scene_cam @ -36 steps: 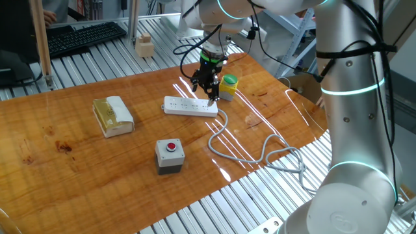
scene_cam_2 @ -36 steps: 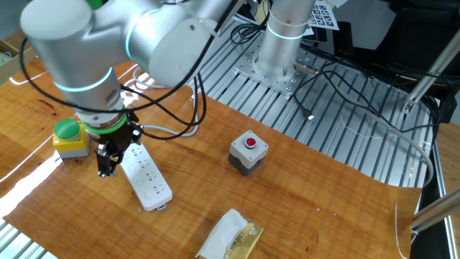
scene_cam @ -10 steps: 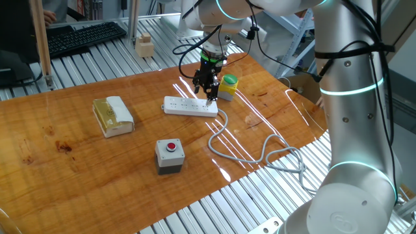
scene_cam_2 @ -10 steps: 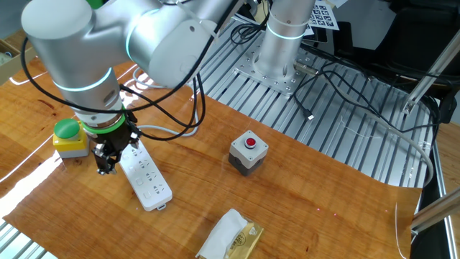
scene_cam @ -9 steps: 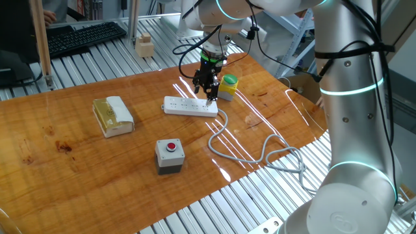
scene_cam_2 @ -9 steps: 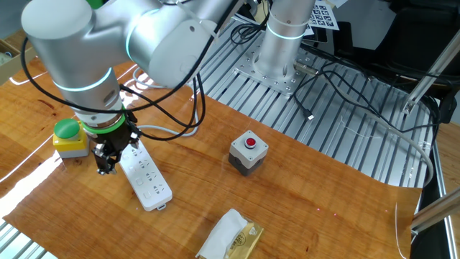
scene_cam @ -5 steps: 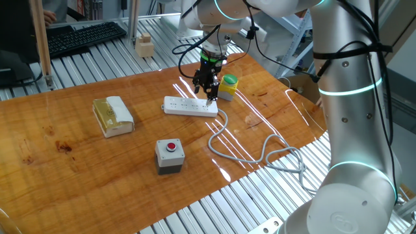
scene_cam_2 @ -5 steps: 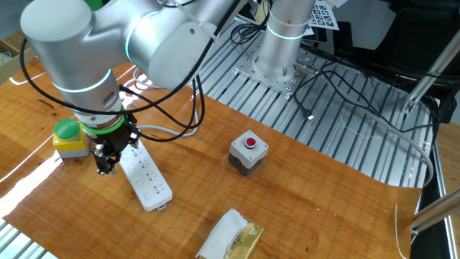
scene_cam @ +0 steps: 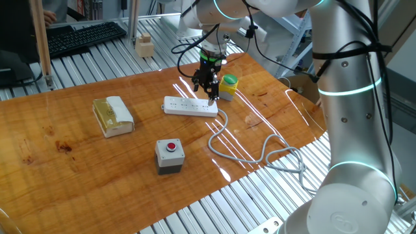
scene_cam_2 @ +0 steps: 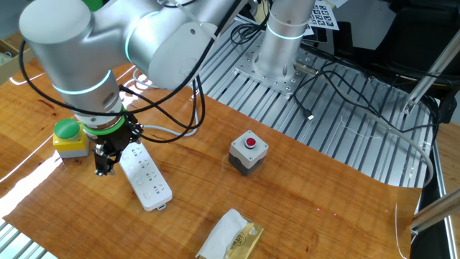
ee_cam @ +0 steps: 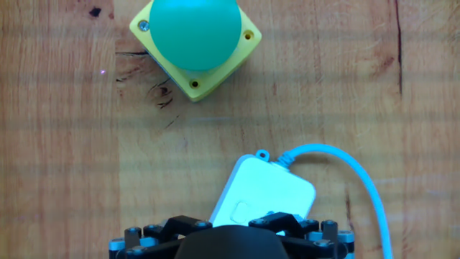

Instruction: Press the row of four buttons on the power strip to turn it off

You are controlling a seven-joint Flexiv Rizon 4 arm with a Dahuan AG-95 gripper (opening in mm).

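Counted from my remote feeds: one power strip (scene_cam: 190, 106), one green knob on a yellow base (scene_cam: 228, 86), one grey box with a red button (scene_cam: 169, 155), one tan-and-white block (scene_cam: 112, 116), one small wooden block (scene_cam: 144, 46) and one black keyboard (scene_cam: 81, 37).

The power strip lay flat on the wooden tabletop (scene_cam: 78, 162), roughly mid-table, with its grey-white cable (scene_cam: 260, 156) leaving the end nearest the green knob and looping toward the table edge. The four buttons were too small for me to resolve in either fixed view. In the hand view I saw only the strip's cable end (ee_cam: 263, 194) at the bottom of the picture, and the green knob (ee_cam: 195, 34) further up.

One arm, one gripper (scene_cam: 203, 90). It pointed down over the cable end of the strip, just beside the green knob. In the other fixed view the gripper (scene_cam_2: 106, 162) hung at the strip's long edge. The fingers were wide apart, but I couldn't make out clearance or contact at the fingertips in any view, so I can't tell whether they touched the strip.

The surface was a glossy orange-brown wood board with strong light streaks, sitting on a slatted aluminium bench (scene_cam_2: 338, 137). The keyboard and wooden block sat on the slats beyond the board. The arm's base (scene_cam_2: 277, 68) was bolted to the bench, with loose black cables (scene_cam_2: 345, 86) trailing across the slats.
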